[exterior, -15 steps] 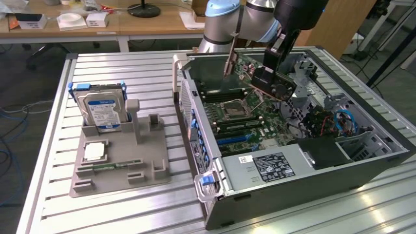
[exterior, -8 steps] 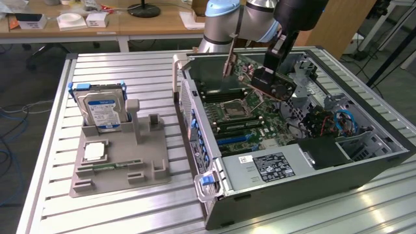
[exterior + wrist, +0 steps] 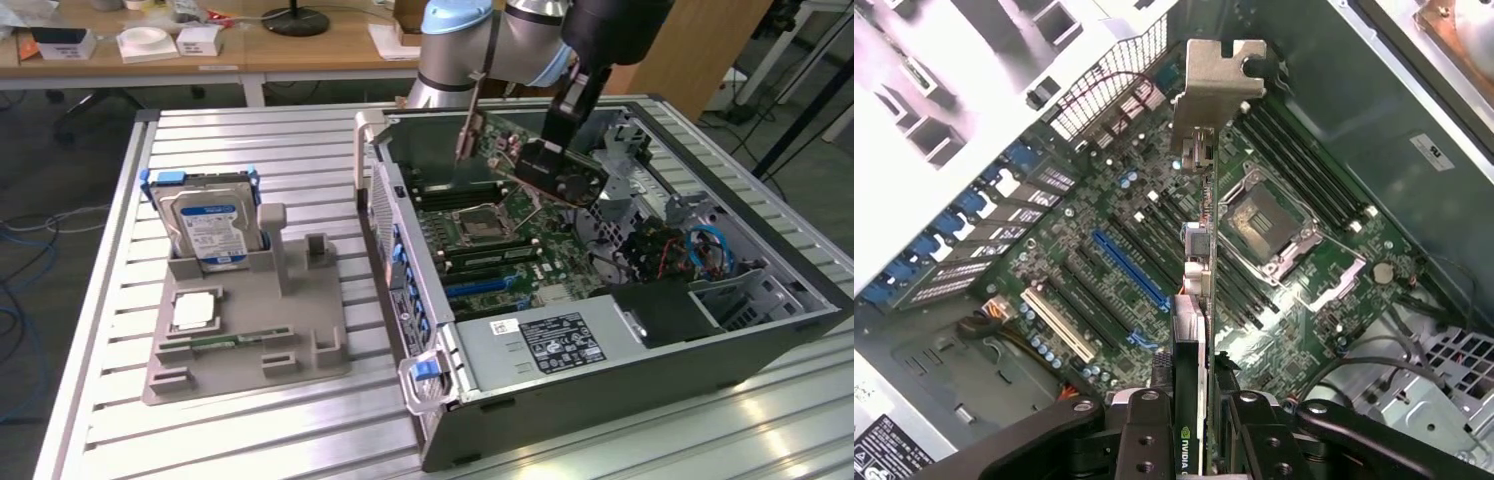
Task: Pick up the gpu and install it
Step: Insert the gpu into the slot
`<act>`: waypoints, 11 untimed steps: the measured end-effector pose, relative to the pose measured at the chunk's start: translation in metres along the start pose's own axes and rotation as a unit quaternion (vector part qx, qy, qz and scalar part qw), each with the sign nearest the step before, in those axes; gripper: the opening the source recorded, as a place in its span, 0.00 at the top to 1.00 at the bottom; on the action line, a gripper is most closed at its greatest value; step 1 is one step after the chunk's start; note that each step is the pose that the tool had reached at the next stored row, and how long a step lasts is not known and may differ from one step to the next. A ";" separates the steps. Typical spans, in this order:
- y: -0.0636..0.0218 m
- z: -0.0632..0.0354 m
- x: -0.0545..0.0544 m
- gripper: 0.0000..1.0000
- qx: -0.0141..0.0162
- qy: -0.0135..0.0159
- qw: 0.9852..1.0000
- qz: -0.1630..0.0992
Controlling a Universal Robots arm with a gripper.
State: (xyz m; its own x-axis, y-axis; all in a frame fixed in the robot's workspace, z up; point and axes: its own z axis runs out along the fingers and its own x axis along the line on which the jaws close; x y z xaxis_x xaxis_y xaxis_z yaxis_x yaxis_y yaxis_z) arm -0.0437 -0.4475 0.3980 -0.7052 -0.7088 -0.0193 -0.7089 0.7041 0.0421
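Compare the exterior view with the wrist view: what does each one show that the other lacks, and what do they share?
Exterior view adds: the hard drive standing in the grey fixture on the slatted table, and the robot arm reaching over the case. Wrist view adds: the end effector clamped on the gpu seen edge-on, its silver bracket at the far end, and a coin battery. Shared: the gpu held over the open case, the motherboard and its CPU socket.
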 end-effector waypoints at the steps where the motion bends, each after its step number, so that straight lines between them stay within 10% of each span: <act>1: 0.0000 0.0002 0.000 0.74 0.000 0.000 1.000 -0.002; 11: -0.0002 0.0034 0.000 0.74 -0.001 0.002 0.999 -0.050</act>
State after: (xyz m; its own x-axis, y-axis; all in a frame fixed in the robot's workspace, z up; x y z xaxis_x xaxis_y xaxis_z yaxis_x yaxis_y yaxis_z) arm -0.0436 -0.4475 0.3946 -0.6302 -0.7762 -0.0193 -0.7761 0.6292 0.0422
